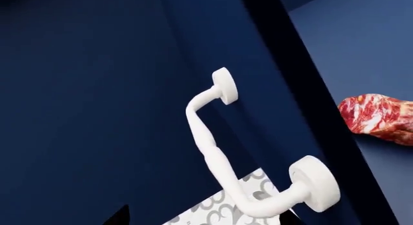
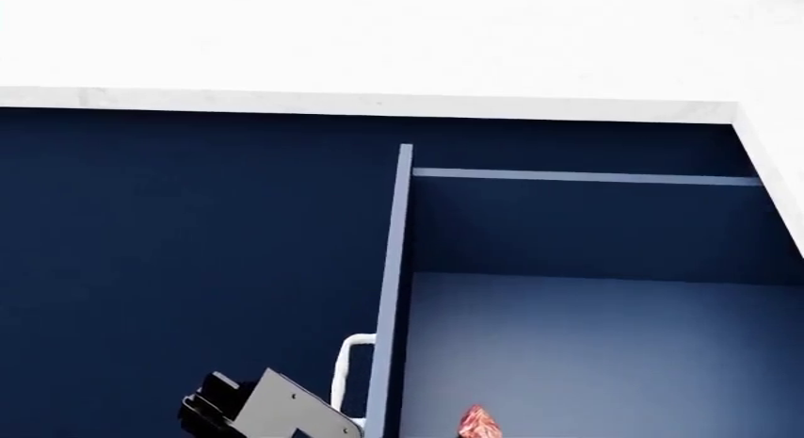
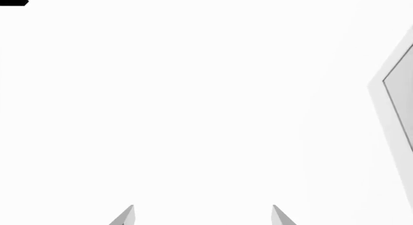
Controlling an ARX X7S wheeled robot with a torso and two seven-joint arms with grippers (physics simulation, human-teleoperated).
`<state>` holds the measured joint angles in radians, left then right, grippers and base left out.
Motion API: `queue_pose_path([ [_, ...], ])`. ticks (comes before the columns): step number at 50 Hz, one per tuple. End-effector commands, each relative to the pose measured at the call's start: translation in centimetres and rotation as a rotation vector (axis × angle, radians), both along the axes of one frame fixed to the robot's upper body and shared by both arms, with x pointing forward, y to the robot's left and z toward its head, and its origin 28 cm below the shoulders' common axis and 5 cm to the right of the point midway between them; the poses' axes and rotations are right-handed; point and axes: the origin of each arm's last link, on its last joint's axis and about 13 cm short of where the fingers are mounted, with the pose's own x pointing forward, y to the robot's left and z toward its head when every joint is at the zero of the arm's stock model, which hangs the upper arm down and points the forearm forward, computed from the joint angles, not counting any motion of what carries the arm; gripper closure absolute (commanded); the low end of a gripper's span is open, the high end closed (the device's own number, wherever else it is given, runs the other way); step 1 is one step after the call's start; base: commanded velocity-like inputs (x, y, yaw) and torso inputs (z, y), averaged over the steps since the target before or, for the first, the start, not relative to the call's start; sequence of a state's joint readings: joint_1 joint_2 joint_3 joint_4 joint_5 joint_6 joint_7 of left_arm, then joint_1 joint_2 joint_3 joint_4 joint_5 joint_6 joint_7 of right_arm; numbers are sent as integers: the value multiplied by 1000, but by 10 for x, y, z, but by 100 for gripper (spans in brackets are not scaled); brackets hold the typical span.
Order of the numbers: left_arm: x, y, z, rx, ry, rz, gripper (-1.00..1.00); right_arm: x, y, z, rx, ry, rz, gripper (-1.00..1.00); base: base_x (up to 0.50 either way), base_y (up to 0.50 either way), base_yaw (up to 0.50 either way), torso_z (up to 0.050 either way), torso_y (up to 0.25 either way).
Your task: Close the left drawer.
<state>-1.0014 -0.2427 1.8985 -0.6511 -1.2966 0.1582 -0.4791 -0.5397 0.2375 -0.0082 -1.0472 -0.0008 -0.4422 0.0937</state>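
The left drawer stands open, showing its slate-blue floor and thin walls. Its navy front carries the white curved two-post handle, which also shows in the head view. My left gripper is open right at the handle. Only its dark fingertips show at the frame edge, and the handle's near post end lies above the right-hand one. The left wrist sits beside the drawer front. My right gripper is open and empty, facing a plain white surface.
A piece of red marbled raw meat lies inside the drawer and also shows in the head view. A white countertop runs above the navy cabinet face. Patterned floor shows below the handle. A white framed panel shows by the right gripper.
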Motion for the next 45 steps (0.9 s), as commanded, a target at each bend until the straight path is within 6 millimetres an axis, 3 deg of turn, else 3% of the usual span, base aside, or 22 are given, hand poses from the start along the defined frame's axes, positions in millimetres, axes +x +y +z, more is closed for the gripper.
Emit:
queue_pose_path([
  [1,-5,-23,9,-8,-39,-115,-100,0,1,0,2,-6,-4,-100,0,0,0,0,0],
  [45,-22,-69,7,14,-44,-316,-100,-1,3,0,9,-15,-145,-100,0,0,0,0,0],
])
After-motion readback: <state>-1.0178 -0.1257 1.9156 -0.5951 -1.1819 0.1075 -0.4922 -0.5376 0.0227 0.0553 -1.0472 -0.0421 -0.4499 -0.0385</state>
